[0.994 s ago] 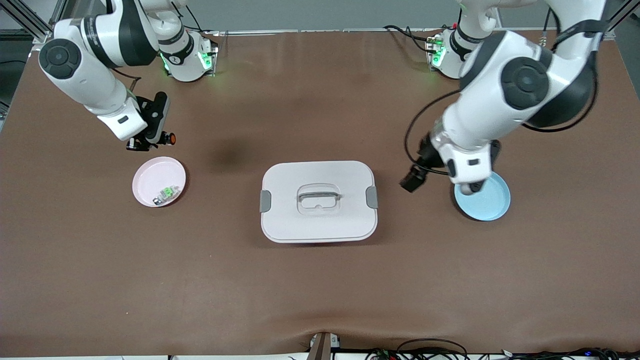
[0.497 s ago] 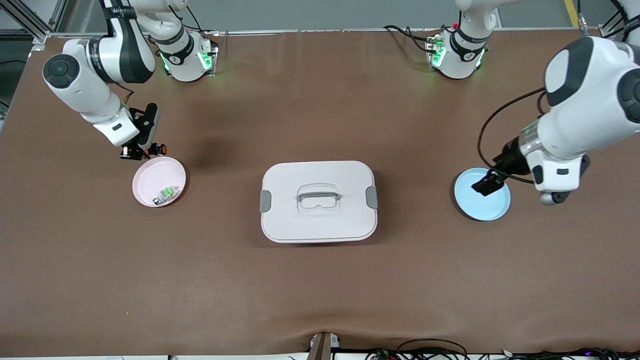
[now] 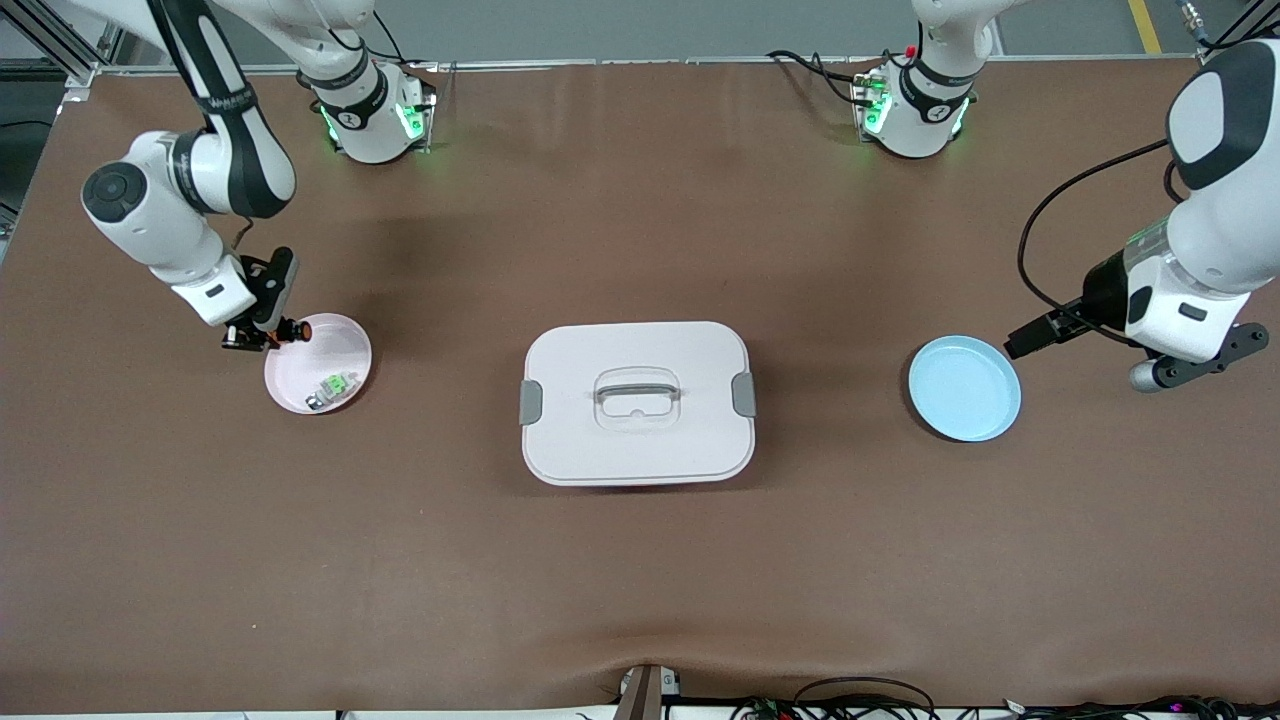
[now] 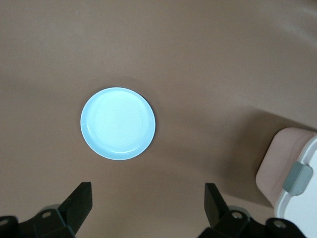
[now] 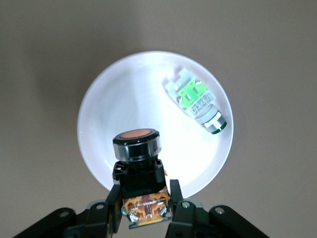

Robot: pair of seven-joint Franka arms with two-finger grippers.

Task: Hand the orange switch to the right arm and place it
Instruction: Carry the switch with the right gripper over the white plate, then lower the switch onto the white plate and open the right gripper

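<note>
the orange switch (image 5: 136,163) is pinched at its base in the right tool (image 5: 143,210), hanging over the rim of the pink plate (image 3: 345,350) near the right arm's end of the worktop. a green-and-silver part (image 5: 198,101) lies in the same plate. the handover looks done, so placing remains: lower straight onto bare plate, well clear of that part, and release only once the switch rests. a white lidded box (image 3: 637,402) sits mid-worktop. the left tool (image 4: 148,206), fingers spread and empty, waits near the blue plate (image 3: 964,388) by the left arm's end.
</note>
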